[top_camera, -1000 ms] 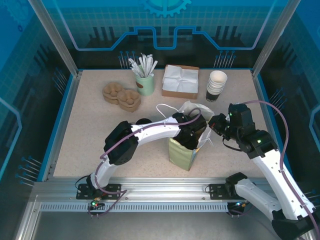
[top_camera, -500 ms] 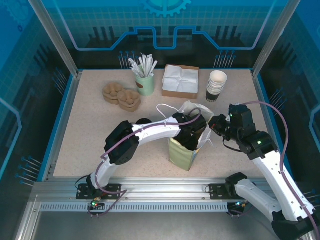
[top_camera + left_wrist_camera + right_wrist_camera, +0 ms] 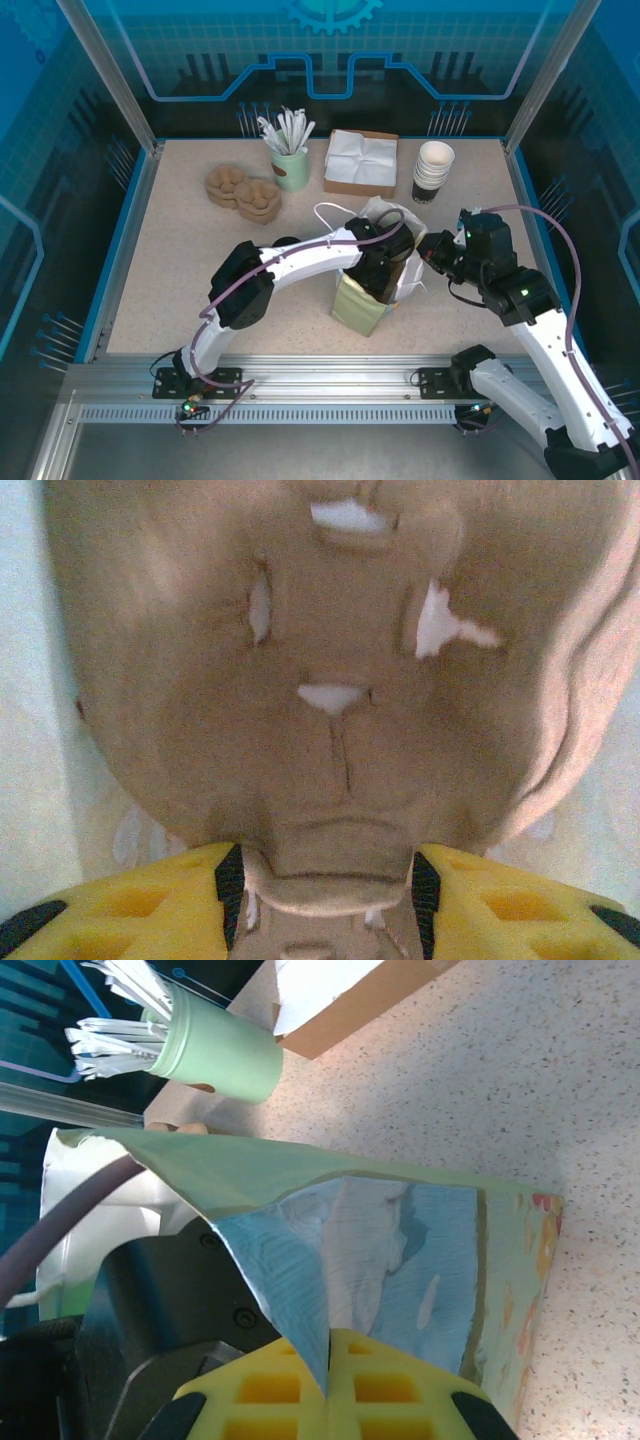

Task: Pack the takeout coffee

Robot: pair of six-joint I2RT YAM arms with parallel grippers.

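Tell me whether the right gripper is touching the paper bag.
Touching. The right wrist view shows the edge of the paper bag pinched inside the right gripper.

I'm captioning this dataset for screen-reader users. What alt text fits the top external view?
The left hand reaches into an open paper bag while the right hand holds the bag's right edge. Behind stand a cup stack, a napkin box, a green cup of sticks and two pulp carriers.
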